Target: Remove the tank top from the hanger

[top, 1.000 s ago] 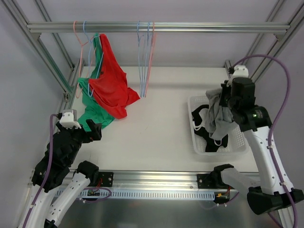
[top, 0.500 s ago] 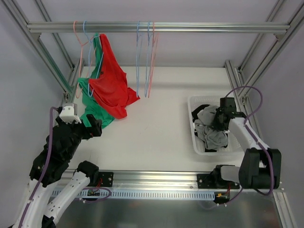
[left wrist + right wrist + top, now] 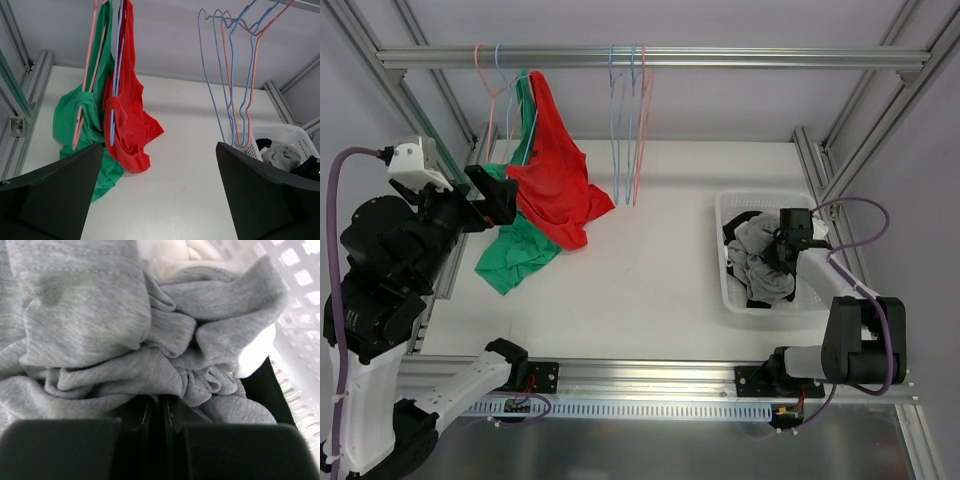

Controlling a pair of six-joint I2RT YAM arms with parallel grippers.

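At the bottom right of the top view, the right gripper (image 3: 782, 240) reaches down into the white basket (image 3: 723, 272) on the counter (image 3: 650, 270). Its wrist camera shows its fingers (image 3: 60, 450) pressed close together, a fold of the grey garment (image 3: 85, 315) pinched at their tips. A black garment (image 3: 260, 385) lies under the grey one at the right of that frame.

At the left of the top view, the left arm stands raised, and the left gripper (image 3: 490, 200) hovers just beside the hanging clothes, not touching them. In the left wrist view its fingers (image 3: 55, 190) are spread wide at the two bottom corners, with nothing between them.

Beyond them, in the upper left of both views, two tops hang side by side. The red tank top (image 3: 130, 125) hangs on the blue hanger (image 3: 112, 135), and the green tank top (image 3: 67, 117) hangs on the pink hanger (image 3: 76, 140), to the left of the red one. Each has its long axis running up and down, straps at the top near the hanger hooks and hem at the bottom. The red one's lower part bunches and fans toward the right of the frame. The green one's hem spreads onto the counter, toward the lower left in the top view.

Farthest back, the rail (image 3: 720, 57) crosses the top of the frame. The bare hangers (image 3: 628, 150), blue and pink, hang from it near its middle, well apart from the clothed ones.
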